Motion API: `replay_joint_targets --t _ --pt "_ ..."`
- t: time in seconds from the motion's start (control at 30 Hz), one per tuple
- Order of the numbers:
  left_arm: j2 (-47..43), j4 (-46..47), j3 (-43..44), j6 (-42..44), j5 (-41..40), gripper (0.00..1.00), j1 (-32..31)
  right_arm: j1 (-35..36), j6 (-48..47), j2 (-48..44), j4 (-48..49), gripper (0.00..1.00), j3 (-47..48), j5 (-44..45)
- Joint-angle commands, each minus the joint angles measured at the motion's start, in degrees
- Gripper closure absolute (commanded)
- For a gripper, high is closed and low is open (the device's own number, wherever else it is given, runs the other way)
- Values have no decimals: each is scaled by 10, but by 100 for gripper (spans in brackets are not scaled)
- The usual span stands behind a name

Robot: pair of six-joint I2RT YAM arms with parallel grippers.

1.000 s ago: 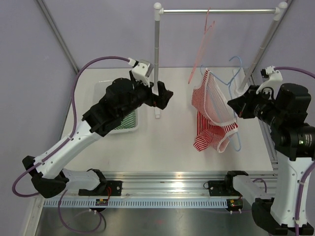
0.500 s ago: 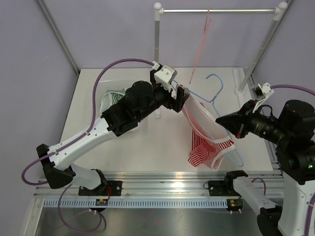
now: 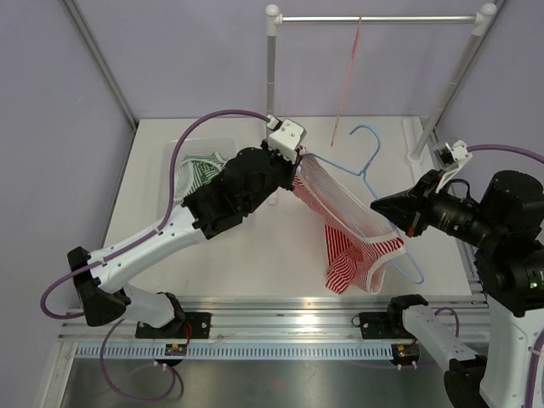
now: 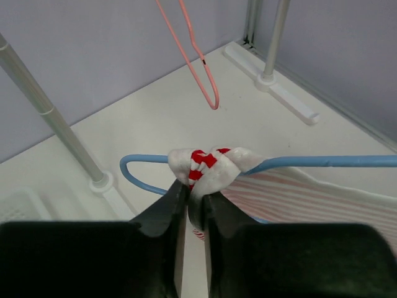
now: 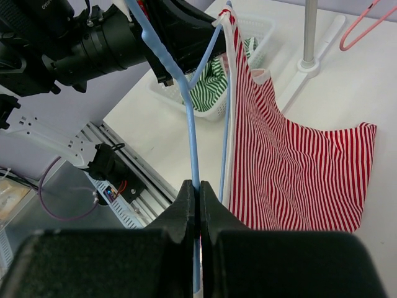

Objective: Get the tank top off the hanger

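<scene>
The red-and-white striped tank top [image 3: 357, 246] hangs on a blue hanger [image 3: 367, 151] held tilted above the table's middle. My left gripper [image 3: 297, 166] is shut on the bunched shoulder strap [image 4: 211, 164] where it wraps the hanger's wire [image 4: 335, 161]. In the left wrist view its fingertips [image 4: 193, 189] pinch the cloth just below the wire. My right gripper [image 3: 387, 206] is shut on the hanger's shoulder wire [image 5: 189, 136], with the jaws [image 5: 199, 186] closed around it. The striped body [image 5: 298, 161] drapes to the left of that wire.
A white clothes rack [image 3: 374, 19] stands at the back with a pink hanger [image 3: 348, 76] on its rail. A white basket [image 3: 174, 157] with a green striped garment [image 3: 200, 170] sits at the left. The rack's right foot [image 3: 416, 144] rests near my right arm.
My left arm moved slightly right to the tank top and its jaws closed on the strap. The right gripper moved left and tilted the hanger toward the left arm.
</scene>
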Motion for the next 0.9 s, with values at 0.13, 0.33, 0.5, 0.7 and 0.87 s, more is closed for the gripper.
replay_joint_targets --t 0.13,0.33,0.5,0.7,0.87 --pt "-23 -16 -5 -40 -109 100 40 4 -34 13 42 100 -38 -22" --pt "-44 -63 -17 -165 6 100 172 4 -51 19 52 100 -55 -84" --pt "-34 -82 -7 -201 64 100 215 4 -50 22 63 100 -58 -97" --pt "-19 -67 -7 -209 202 98 246 4 -18 25 102 100 -71 -84" --pt "-15 -39 -17 -193 282 100 245 5 8 35 136 100 -87 -96"
